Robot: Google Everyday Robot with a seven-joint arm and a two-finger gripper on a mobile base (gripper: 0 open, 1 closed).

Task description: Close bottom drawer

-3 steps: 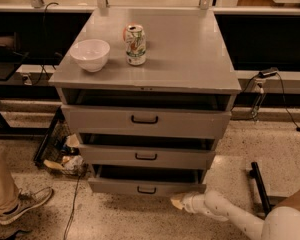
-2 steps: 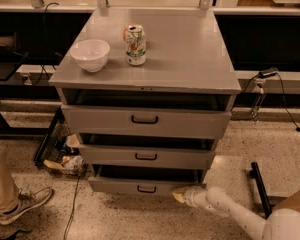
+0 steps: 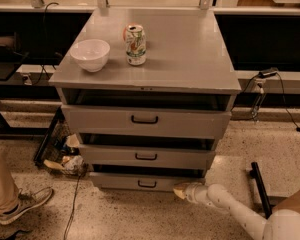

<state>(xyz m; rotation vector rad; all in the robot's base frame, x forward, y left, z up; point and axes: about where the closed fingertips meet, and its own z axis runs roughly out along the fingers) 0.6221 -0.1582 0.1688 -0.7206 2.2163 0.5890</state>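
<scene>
The grey cabinet [image 3: 190, 54] has three drawers, all pulled out a little. The bottom drawer [image 3: 120, 182] is the lowest, with a slim grey front and a small black bar handle [image 3: 147, 184]. It stands slightly open, with a dark gap above its front. My gripper [image 3: 180, 190] is at the end of the white arm, low near the floor, at the right end of the bottom drawer's front and touching or nearly touching it.
A white bowl [image 3: 90, 54] and a drink can [image 3: 135, 45] stand on the cabinet top. A person's leg and shoe [image 3: 20, 204] are at the lower left. Clutter and cables [image 3: 62, 154] lie left of the cabinet. A black bar [image 3: 260, 189] lies on the floor at right.
The gripper has moved slightly in, pushing the bottom drawer's front. The drawer's position looks further in.
</scene>
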